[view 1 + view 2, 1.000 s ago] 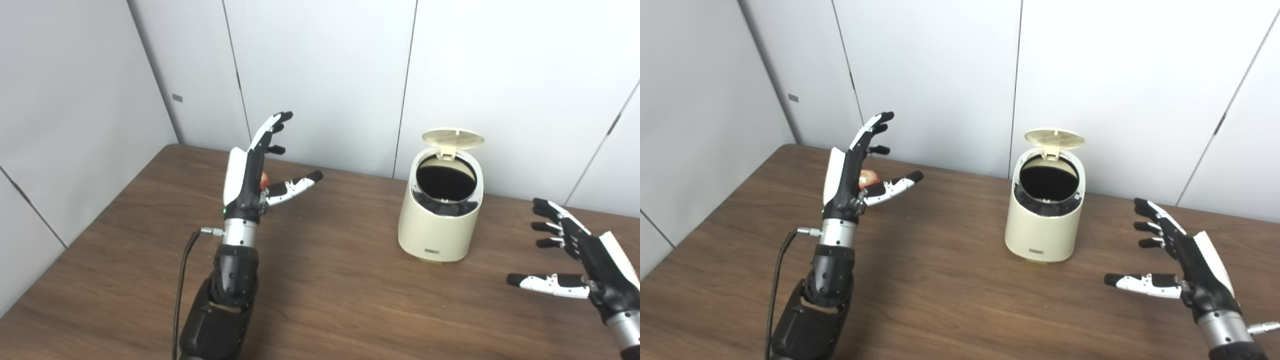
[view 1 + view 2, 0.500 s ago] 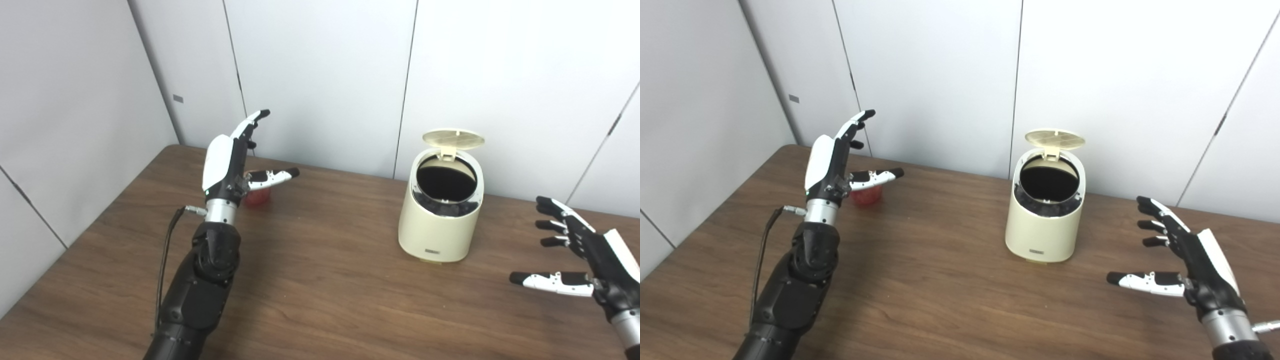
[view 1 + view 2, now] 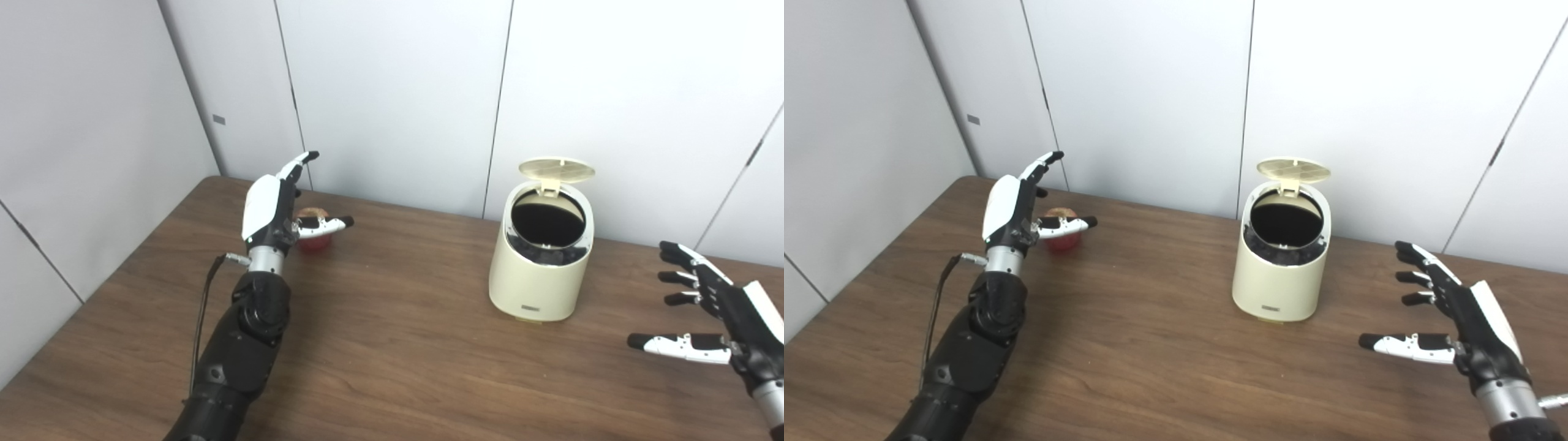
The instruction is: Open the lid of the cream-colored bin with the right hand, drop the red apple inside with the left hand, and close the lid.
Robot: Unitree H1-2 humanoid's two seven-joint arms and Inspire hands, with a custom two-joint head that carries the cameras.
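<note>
The cream-colored bin (image 3: 539, 269) stands on the brown table at the back right with its lid (image 3: 556, 168) tipped up and its dark inside showing. The red apple (image 3: 1061, 236) sits on the table at the back left, partly hidden by my left thumb. My left hand (image 3: 272, 205) is open, its fingers spread, right beside the apple on its left, with the thumb across the apple's front. My right hand (image 3: 713, 321) is open and empty, low at the right edge, well to the right of the bin.
Grey wall panels (image 3: 392, 92) close off the back and left of the table (image 3: 398, 355). A black cable (image 3: 205, 306) runs along my left forearm.
My left hand has moved left, away from me and down toward the apple, which now shows more fully. My right hand has drifted slightly right. The bin has not moved.
</note>
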